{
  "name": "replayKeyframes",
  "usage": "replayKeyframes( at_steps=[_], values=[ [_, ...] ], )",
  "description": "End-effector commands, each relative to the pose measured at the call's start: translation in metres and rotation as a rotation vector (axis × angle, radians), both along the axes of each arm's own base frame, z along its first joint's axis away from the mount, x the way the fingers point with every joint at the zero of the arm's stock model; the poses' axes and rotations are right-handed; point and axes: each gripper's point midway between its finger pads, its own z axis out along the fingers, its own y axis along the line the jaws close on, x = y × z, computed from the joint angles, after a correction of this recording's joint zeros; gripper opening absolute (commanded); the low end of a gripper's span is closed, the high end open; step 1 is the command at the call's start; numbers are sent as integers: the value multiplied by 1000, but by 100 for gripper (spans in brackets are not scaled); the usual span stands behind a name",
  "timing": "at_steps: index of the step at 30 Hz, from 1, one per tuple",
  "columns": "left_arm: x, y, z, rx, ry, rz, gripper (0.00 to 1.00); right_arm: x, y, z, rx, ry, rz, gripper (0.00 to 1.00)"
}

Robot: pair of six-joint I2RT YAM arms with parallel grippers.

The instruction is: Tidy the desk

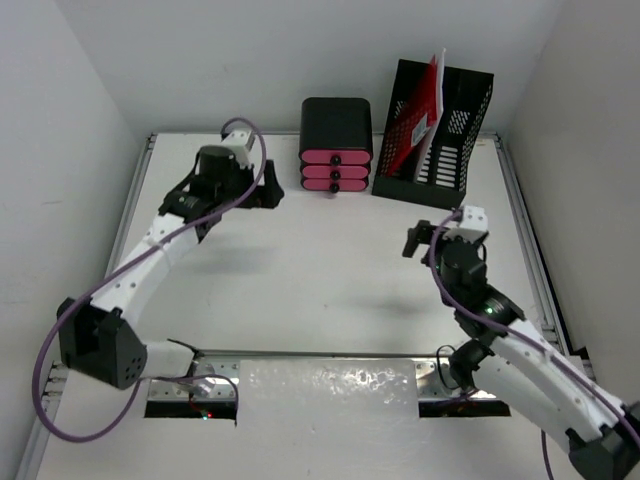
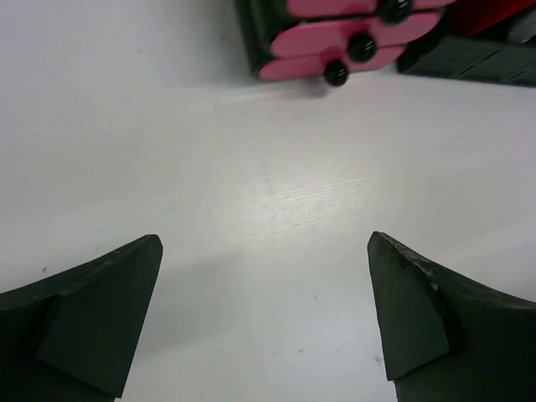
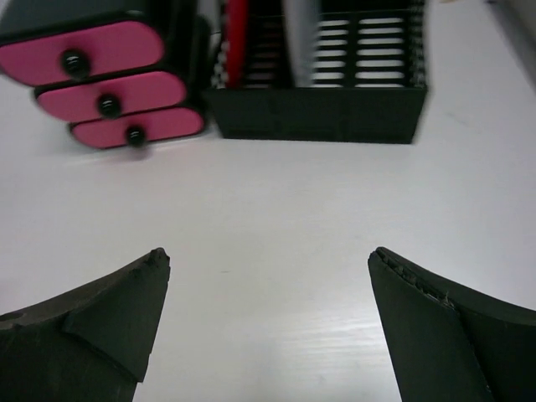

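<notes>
Apparently a red folder (image 1: 424, 100) stands in the rack (image 1: 466, 112) on the desk (image 1: 330, 275).

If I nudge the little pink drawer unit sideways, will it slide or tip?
It will probably slide: the drawer unit looks boxy and sits flat on the smooth white desk. It looks like light plastic, so it is likely easy to shove. Its three pink drawers may creep open if jolted.
</notes>
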Motion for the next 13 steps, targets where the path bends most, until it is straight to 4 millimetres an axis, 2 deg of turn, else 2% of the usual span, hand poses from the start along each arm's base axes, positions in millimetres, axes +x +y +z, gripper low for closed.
replayKeyframes(
  at_steps=[1, 3, 4, 5, 10, 13],
  values=[
    [-20, 32, 1, 3, -48, 170, 100, -32, -53, -12, -68, 49, -194, 99],
    [-31, 40, 4, -17, -76, 210, 100, -45, -74, -13, -95, 59, -279, 99],
    [-36, 45, -6, -7, -61, 227, 100, -49, -80, -7, -87, 40, -296, 99],
    [-37, 50, -6, -1, -66, 254, 100, -54, -88, -6, -113, 46, -324, 99],
    [-39, 60, -14, 25, -57, 300, 100, -67, -108, 4, -142, 42, -395, 99],
    [-35, 61, -8, 31, -78, 308, 100, -72, -116, 6, -154, 36, -435, 99]
  ],
)
